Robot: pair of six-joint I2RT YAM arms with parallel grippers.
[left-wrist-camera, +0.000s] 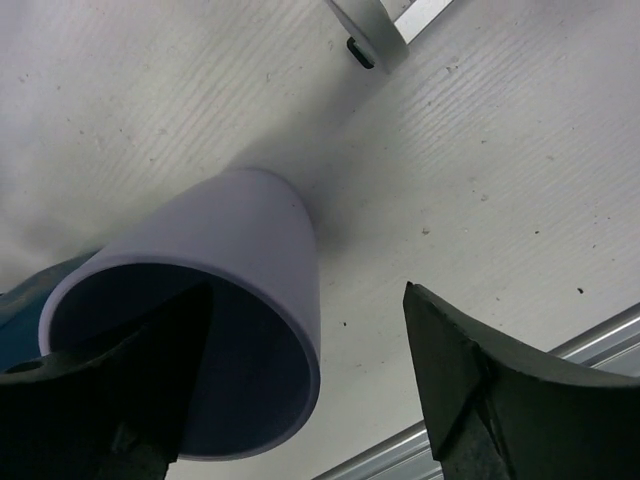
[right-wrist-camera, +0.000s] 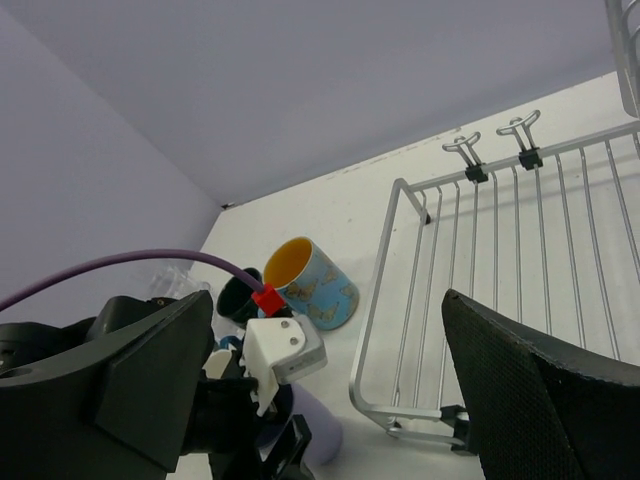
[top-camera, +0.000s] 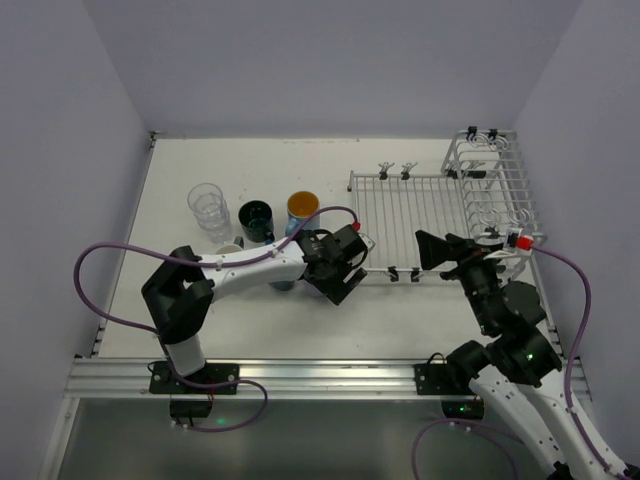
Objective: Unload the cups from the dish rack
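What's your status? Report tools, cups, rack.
Left tool open, one finger at lavender tumbler's mouth. Right tool open, holding nothing, above dish rack. Clear glass, teal mug, blue mug stand left of rack.

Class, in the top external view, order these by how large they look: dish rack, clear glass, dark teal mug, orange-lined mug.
1. dish rack, by far the largest.
2. clear glass.
3. dark teal mug and orange-lined mug: they look alike, and the latter is partly hidden, so unranked.
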